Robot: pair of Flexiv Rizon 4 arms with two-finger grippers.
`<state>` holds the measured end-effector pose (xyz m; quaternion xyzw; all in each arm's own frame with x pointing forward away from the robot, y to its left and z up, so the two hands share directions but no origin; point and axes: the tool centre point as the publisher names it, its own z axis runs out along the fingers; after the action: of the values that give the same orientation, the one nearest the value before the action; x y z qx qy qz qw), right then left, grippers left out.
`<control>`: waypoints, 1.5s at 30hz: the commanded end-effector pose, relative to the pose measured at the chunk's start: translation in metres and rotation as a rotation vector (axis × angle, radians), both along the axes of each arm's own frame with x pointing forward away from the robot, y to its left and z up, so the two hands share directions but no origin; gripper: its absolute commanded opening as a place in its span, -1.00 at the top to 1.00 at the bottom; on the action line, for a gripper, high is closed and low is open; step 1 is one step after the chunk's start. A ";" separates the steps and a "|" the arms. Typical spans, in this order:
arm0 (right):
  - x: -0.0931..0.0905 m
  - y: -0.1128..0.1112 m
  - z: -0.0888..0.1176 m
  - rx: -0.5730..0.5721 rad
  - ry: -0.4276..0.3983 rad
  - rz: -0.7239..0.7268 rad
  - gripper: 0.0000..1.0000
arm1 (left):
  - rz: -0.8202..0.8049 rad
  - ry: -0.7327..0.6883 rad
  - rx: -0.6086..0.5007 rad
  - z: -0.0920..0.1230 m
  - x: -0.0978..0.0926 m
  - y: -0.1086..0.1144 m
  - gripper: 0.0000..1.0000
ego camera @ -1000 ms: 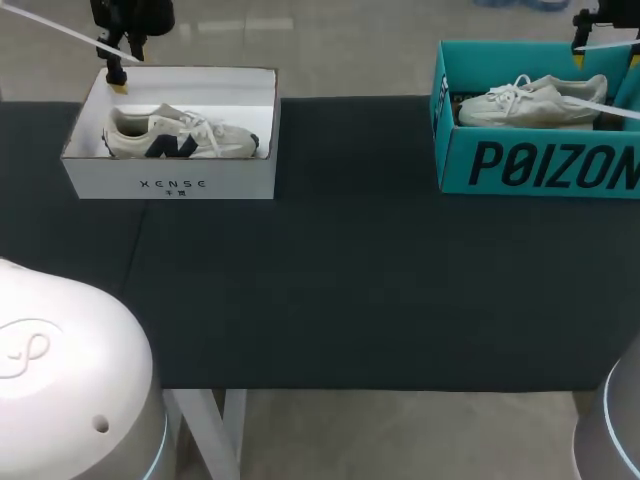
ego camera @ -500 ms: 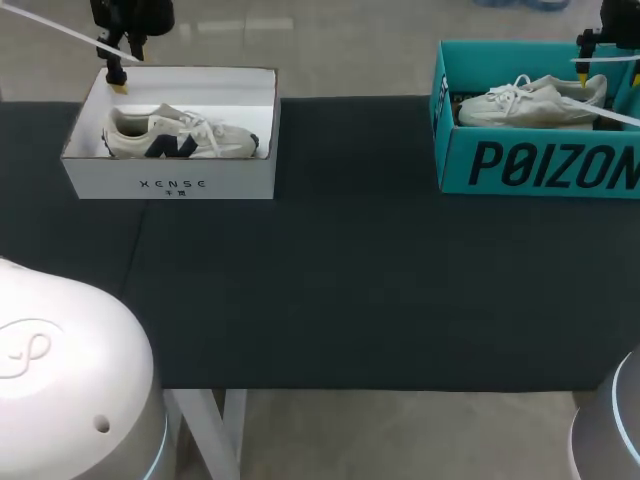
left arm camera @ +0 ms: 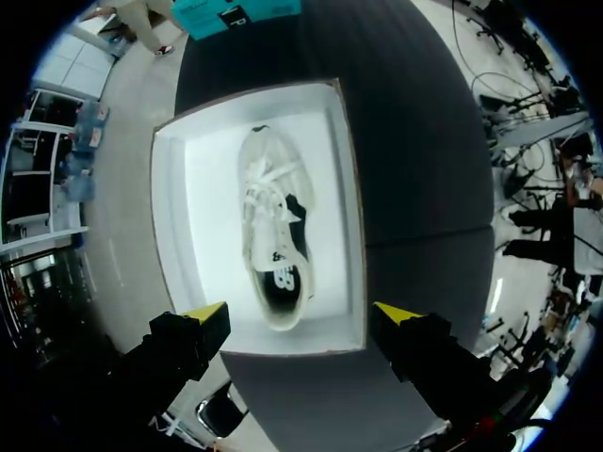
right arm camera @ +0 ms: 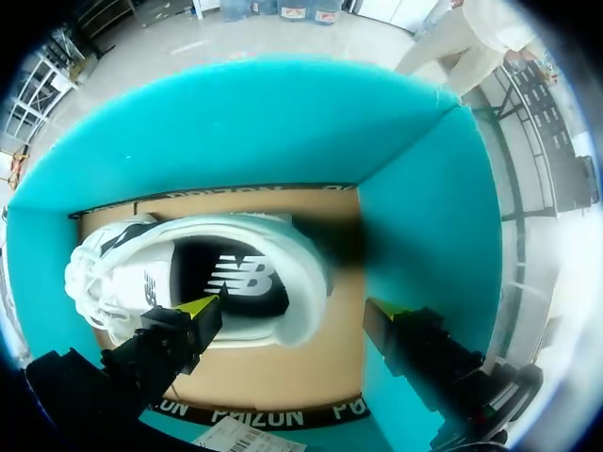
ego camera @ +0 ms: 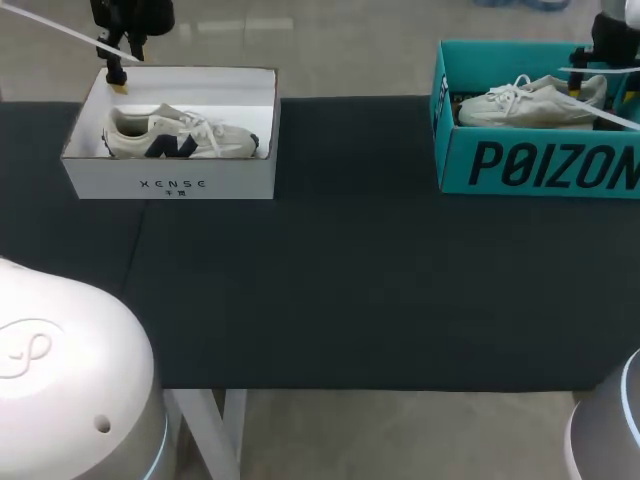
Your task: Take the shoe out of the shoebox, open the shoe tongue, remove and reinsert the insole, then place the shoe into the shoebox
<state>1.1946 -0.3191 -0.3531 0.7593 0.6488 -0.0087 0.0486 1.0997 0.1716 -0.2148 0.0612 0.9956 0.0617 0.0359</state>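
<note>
First step, and the shoe isn't out yet! The white lace-up sneaker (ego camera: 530,103) stands upright inside the teal cardboard shoebox (ego camera: 540,165) at the far right corner of the dark bench (ego camera: 350,280). The right pincer (right arm camera: 290,308) hangs over the heel end with its fingers spread wide. One yellow tip is above the shoe's dark opening, the other out past the heel over the box's brown floor, and neither grips anything.

On the far left corner, the left pincer (left arm camera: 300,313) is also spread and empty, above the end of the white cardboard shoebox (ego camera: 170,183). A cream sneaker with a dark side logo (ego camera: 180,135) lies in that box, untouched.

Next move, by my reckoning: the right pincer drops the last bit, closes across the heel collar and lifts straight up, clear of the teal wall just beside it.

Compared with a second ago, the right pincer has sunk from above the box's back rim down towards the heel. The left arm and both shoes haven't budged.
</note>
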 end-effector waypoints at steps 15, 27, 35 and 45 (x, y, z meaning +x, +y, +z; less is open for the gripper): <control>0.040 -0.009 -0.032 0.020 0.105 0.053 -1.00 | -0.001 -0.003 -0.001 -0.001 -0.001 0.000 -1.00; 0.042 -0.008 -0.039 0.031 0.129 0.051 -0.99 | -0.001 -0.003 -0.001 -0.001 -0.001 0.000 -1.00; 0.040 -0.014 -0.039 0.015 0.154 0.034 -0.58 | -0.001 -0.003 -0.001 -0.001 -0.001 0.000 -1.00; 0.041 -0.017 -0.039 -0.019 0.191 0.048 0.00 | -0.001 -0.003 -0.001 -0.001 -0.001 0.000 -1.00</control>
<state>1.2215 -0.3330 -0.3878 0.7312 0.6731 0.0204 0.1088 1.0996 0.1716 -0.2149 0.0611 0.9956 0.0618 0.0360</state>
